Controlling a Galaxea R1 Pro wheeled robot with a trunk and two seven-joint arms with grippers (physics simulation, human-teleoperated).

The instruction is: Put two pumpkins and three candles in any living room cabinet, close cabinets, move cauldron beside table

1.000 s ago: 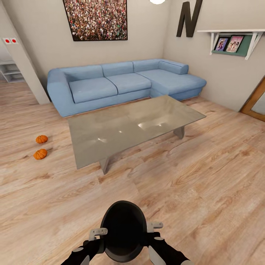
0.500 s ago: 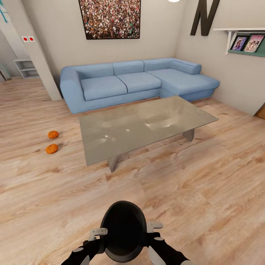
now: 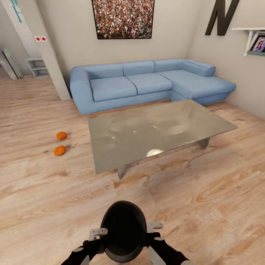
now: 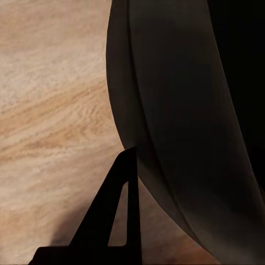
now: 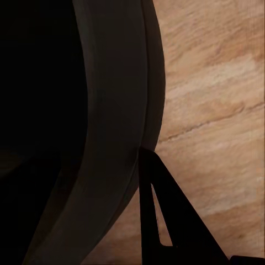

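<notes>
I hold the black cauldron (image 3: 123,230) low in front of me, above the wood floor. My left gripper (image 3: 98,232) and right gripper (image 3: 154,225) are each shut on its rim, one at either side. The wrist views show its dark wall (image 4: 182,127) (image 5: 83,110) with one finger (image 4: 118,221) (image 5: 157,221) outside it. Two small orange pumpkins (image 3: 61,135) (image 3: 59,150) lie on the floor at the left, beside the glass-topped low table (image 3: 147,129). The candles and the cabinet are out of view.
A blue corner sofa (image 3: 147,82) stands behind the table against the far wall. A wall corner (image 3: 48,55) juts out at the left, with a passage beyond it. Bare wood floor lies between me and the table.
The whole picture has slid to the right, so the camera has turned left. The cauldron and both grippers hold the same place in the view.
</notes>
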